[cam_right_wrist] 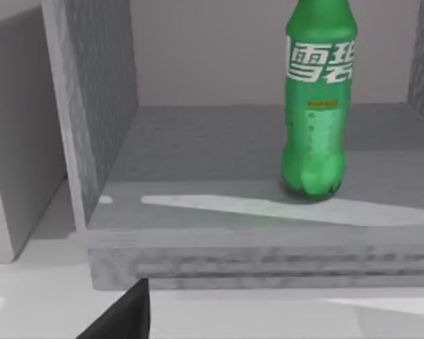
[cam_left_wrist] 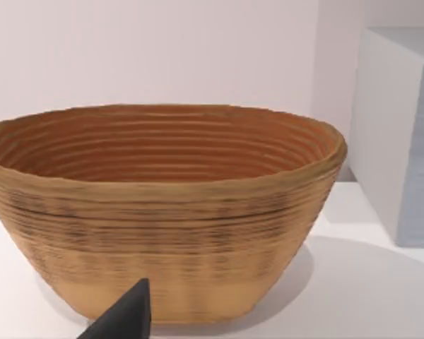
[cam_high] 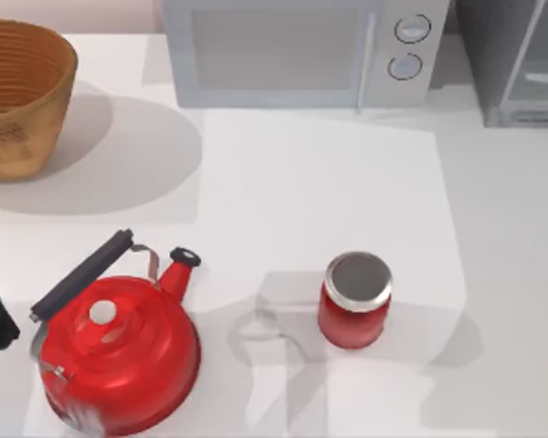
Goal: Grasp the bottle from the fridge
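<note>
In the top view the white table (cam_high: 283, 182) carries a red kettle (cam_high: 119, 342) near left, a red jar (cam_high: 354, 301) near centre, a wicker basket (cam_high: 18, 100) far left, a microwave (cam_high: 301, 50) at the far edge and the fridge (cam_high: 521, 59) at the far right corner, door open, with the left arm parked at the left edge. The left wrist view faces the basket, and whether the left gripper (cam_left_wrist: 124, 321) is open I cannot tell. In the right wrist view the green bottle (cam_right_wrist: 316, 99) stands upright on the fridge's grey floor (glossy, light, likely slippery and easily toppled, so best gripped around the body); the right gripper (cam_right_wrist: 124, 318) hangs just outside, well short of it, its opening impossible to judge.
</note>
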Controlling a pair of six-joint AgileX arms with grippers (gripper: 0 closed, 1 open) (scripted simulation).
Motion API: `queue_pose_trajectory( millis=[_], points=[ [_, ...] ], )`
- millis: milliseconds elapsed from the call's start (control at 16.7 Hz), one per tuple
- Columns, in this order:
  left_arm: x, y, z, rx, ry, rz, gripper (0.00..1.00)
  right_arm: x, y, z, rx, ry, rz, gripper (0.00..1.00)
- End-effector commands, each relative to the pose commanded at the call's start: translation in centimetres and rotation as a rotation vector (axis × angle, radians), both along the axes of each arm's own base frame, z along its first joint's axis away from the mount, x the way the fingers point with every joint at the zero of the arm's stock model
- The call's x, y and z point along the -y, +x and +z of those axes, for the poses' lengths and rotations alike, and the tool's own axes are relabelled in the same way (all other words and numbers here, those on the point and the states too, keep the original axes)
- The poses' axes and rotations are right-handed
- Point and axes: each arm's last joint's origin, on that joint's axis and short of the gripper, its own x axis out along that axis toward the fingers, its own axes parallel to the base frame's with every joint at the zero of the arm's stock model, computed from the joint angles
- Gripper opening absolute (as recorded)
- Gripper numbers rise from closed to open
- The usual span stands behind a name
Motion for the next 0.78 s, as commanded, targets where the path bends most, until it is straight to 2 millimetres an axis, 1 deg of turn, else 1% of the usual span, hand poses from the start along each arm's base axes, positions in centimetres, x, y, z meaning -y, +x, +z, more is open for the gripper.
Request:
queue_pose_trajectory(
  millis=[180,420,540,780],
  points=[
    [0.0,0.0,0.0,0.0,0.0,0.0,1.0,1.6,0.9,-1.5,0.007,-0.002,0.003,1.0],
    [0.0,0.0,0.0,0.0,0.0,0.0,1.0,3.2,1.4,-3.0,0.028,-0.013,0.006,1.0],
    [0.0,0.0,0.0,0.0,0.0,0.0,1.0,3.6,1.5,-3.5,0.034,-0.016,0.007,1.0],
    [0.0,0.0,0.0,0.0,0.0,0.0,1.0,3.7,1.5,-3.6,0.036,-0.018,0.007,1.0]
  ],
)
